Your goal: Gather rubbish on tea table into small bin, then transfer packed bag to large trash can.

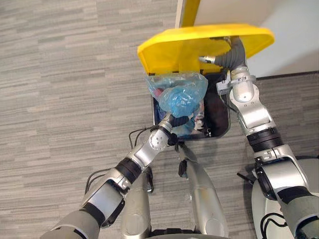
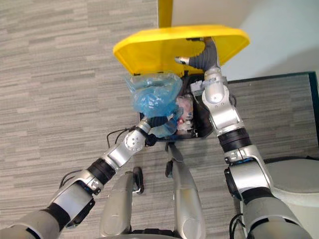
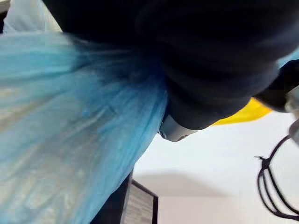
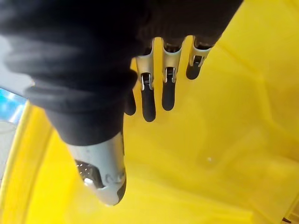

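The large black trash can [image 1: 219, 107] stands ahead with its yellow lid [image 1: 169, 47] swung up. My right hand [image 1: 222, 59] lies against the lid's underside, its fingers [image 4: 168, 93] straight on the yellow plastic. A packed blue plastic bag [image 1: 179, 92] hangs over the can's open mouth, at its left rim. My left hand [image 1: 175, 122] is shut on the bag from below. Close up, the bag [image 3: 70, 140] bunches against the hand's dark cover. Some rubbish [image 2: 187, 112] lies inside the can.
A white wall [image 1: 294, 35] with a dark skirting and a yellow post [image 1: 188, 12] stand right behind the can. Grey plank floor [image 1: 65, 99] stretches out to the left.
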Controlling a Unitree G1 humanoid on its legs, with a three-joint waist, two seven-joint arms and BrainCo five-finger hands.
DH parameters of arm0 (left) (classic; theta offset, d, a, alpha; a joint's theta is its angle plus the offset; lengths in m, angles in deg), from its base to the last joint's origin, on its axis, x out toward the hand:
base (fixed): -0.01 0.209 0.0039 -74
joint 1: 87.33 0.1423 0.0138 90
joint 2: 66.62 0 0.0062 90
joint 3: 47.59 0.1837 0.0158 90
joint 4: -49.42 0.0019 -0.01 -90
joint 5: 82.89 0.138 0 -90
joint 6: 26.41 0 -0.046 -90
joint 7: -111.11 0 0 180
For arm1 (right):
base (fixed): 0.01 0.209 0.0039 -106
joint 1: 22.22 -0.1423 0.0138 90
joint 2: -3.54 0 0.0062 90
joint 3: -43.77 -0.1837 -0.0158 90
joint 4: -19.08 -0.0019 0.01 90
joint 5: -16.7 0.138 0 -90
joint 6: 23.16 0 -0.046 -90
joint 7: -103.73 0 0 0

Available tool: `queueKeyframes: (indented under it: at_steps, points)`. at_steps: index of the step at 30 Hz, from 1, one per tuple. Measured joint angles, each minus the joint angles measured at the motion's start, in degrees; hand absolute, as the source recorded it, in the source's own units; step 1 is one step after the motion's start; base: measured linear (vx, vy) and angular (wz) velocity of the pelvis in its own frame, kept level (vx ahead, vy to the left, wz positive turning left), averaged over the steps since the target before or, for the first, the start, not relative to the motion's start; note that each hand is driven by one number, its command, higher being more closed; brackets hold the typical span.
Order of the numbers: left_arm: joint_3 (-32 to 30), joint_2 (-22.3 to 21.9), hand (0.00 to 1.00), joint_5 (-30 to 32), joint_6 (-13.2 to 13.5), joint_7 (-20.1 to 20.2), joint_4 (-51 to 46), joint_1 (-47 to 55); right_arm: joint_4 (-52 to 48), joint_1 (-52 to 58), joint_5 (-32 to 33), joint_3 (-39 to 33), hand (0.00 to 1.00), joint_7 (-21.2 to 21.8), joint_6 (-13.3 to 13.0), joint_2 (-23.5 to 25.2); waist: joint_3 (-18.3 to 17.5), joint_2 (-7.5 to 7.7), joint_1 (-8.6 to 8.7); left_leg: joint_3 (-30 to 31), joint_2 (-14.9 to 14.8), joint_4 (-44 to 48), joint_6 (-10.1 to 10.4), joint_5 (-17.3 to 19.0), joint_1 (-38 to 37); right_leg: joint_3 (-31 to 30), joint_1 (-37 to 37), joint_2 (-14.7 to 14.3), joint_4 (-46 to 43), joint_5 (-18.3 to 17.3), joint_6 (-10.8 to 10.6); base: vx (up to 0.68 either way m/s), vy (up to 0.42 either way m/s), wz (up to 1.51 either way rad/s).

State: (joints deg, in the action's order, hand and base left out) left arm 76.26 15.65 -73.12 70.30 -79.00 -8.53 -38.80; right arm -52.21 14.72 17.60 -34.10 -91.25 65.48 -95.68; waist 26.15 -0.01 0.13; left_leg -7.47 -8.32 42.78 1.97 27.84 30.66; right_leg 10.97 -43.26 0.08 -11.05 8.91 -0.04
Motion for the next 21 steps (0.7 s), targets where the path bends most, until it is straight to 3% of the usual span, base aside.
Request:
queueKeyframes:
  at_steps: [8,9,14,21]
  points:
    - [-2.3,-1.0,1.0,2.4,-1.9,0.2,9.2,-6.1,-7.8,-4.3,1.3,2.3,0.0,-1.7,-0.6,0.0,0.0,-0.07,1.24,-1.0,-1.8,4.1,0.7,0.9,9.1,-0.3,-8.4,-1.1,-0.9,1.1,0.8,0.03,-0.06,-0.09]
    - [-3.2,-1.1,0.0,2.4,-2.0,0.2,9.6,-6.5,-8.3,-4.5,1.3,2.4,0.0,-1.7,-0.6,0.1,0.0,-0.07,1.32,-1.0,-1.8,4.4,0.7,0.9,9.9,-0.3,-9.0,-1.2,-1.0,1.1,0.8,0.04,-0.051,0.0]
    - [-9.2,-1.4,0.0,5.0,-4.3,0.0,12.9,-9.5,-9.3,-7.3,1.3,5.5,0.0,-2.3,-1.1,0.4,0.1,-0.1,1.69,-1.4,-2.9,6.8,0.9,1.4,14.4,-0.4,-12.7,-1.9,-0.9,2.0,1.2,0.04,-0.049,-0.06]
    - [-12.1,-1.7,0.0,8.2,-6.3,0.1,14.3,-9.5,-11.2,-7.5,1.2,7.2,0.0,-2.2,-1.8,0.5,0.1,-0.09,1.45,-1.3,-3.3,7.2,0.9,1.5,15.5,-0.2,-13.7,-2.1,-0.9,2.0,1.2,0.04,-0.033,0.0]
